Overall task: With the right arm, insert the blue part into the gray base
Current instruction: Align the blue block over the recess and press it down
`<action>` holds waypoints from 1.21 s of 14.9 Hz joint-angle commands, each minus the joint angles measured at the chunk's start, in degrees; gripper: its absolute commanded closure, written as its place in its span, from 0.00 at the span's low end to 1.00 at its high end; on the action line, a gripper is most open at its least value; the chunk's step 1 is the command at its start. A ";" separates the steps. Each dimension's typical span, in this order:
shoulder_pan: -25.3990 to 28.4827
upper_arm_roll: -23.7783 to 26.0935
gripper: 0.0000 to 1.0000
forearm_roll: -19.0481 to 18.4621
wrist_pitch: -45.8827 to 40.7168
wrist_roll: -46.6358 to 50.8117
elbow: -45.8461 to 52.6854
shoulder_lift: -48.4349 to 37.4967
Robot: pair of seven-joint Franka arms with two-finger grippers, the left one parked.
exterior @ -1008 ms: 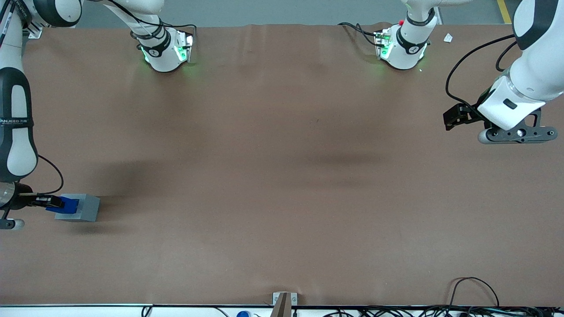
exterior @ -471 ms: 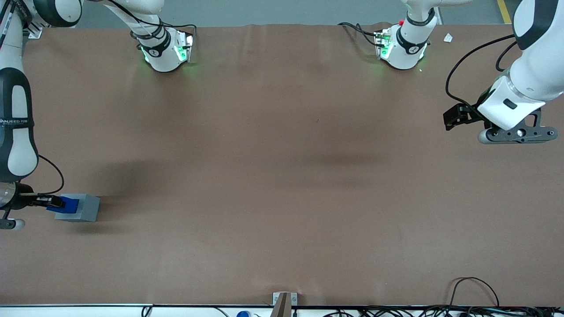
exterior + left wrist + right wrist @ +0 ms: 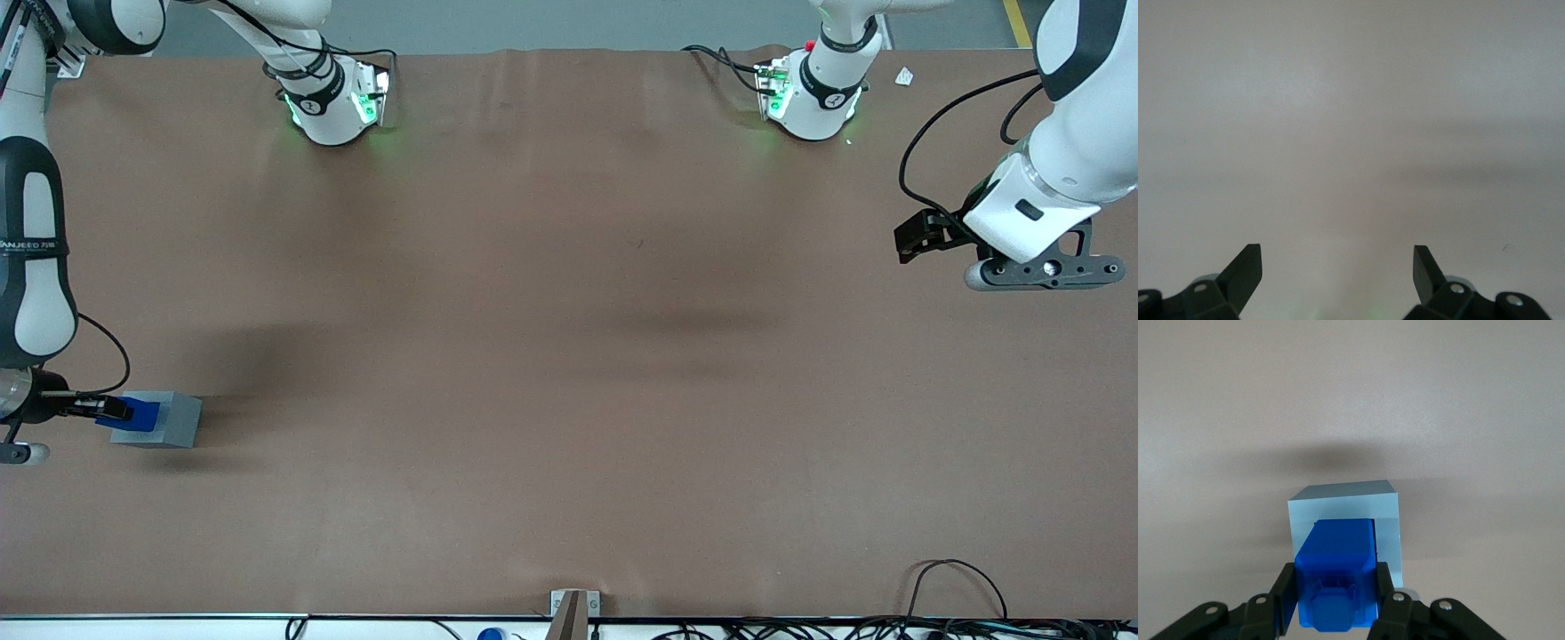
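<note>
The gripper (image 3: 1336, 600) is clamped narrowly on the blue part (image 3: 1337, 577), a finger (image 3: 1286, 595) pressed against each side, stud end showing between them. The part's lower end sits in the gray base (image 3: 1361, 503), at the working arm's end of the table (image 3: 569, 356).

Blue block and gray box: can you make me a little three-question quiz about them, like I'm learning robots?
1. True or false: the gripper is shut on the blue part.
2. What does the blue part sit over: A) the gray base, B) bare table, C) a drawer?
3. Fill in: the stud on the blue part faces the ____ camera.

Key: 1 true. 2 A. 3 wrist.
</note>
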 commanded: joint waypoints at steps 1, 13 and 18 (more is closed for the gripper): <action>-0.32 0.62 1.00 0.77 0.78 0.97 -0.53 1.20; -0.76 0.53 1.00 0.33 0.07 0.62 -0.44 1.99; -0.76 0.53 1.00 -0.28 -0.01 0.27 -0.01 1.82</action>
